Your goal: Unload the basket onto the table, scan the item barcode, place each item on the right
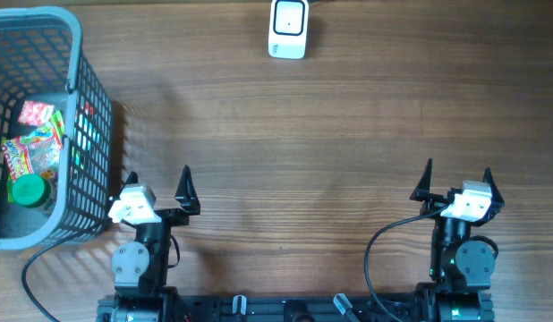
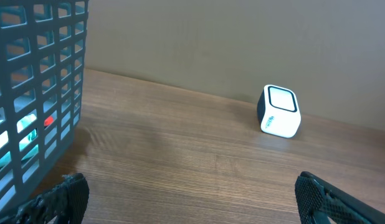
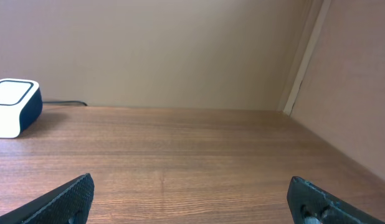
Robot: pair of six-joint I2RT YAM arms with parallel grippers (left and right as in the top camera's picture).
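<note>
A white and dark blue barcode scanner (image 1: 288, 29) stands at the far middle of the table; it also shows in the left wrist view (image 2: 279, 111) and at the left edge of the right wrist view (image 3: 13, 107). Items lie inside the grey basket (image 1: 87, 98) at the left: colourful snack packets (image 1: 35, 148) and a green-lidded container (image 1: 28, 191). My left gripper (image 1: 158, 182) sits open at the near left beside the basket, nothing between its fingers (image 2: 68, 196). My right gripper (image 1: 457, 179) sits open at the near right, also holding nothing.
The basket wall (image 2: 37, 93) rises close on the left of the left gripper. A black cable (image 3: 65, 102) runs from the scanner along the back wall. A side wall (image 3: 348, 93) stands beyond the table's right edge.
</note>
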